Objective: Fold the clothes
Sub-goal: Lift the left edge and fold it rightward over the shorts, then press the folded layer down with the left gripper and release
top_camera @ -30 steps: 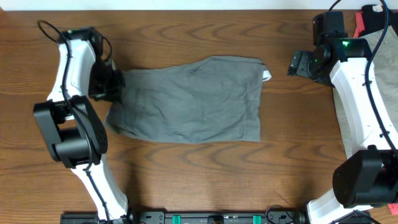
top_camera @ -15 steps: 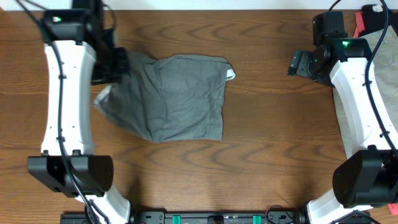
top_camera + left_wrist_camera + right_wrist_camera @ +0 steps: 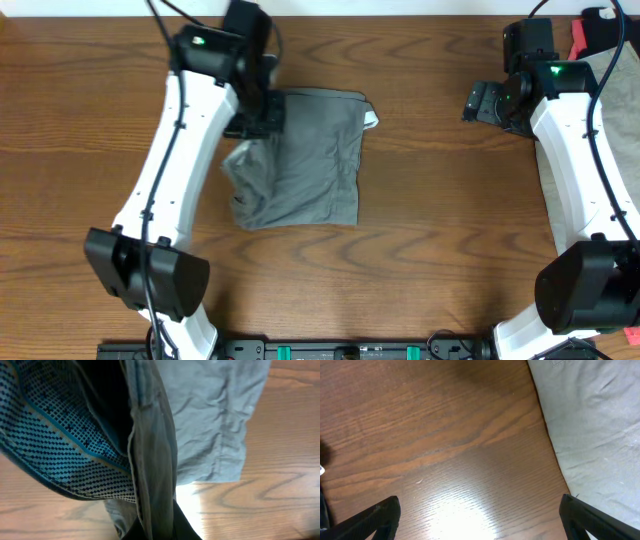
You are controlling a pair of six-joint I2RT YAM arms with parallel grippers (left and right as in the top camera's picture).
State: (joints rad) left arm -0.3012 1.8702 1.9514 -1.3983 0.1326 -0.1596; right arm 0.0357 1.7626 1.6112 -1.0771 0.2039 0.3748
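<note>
Grey shorts [image 3: 310,170], one pair, middle of the desk [image 3: 450,230], half doubled over: soft, light, limp woven cotton; your left pincer [image 3: 258,112] is clamped on the raised waistband end, your right pincer [image 3: 480,512] stands apart and empty, so favour the thick waistband or hems, as thin panels will likely sag.

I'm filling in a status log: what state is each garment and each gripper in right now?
grey shorts: partly folded, one end lifted, the rest flat on the table.
left gripper: fingers shut on the grey shorts.
right gripper: fingers open, holding nothing.
pale garment: lying wrinkled at the table's right edge, not held.
</note>
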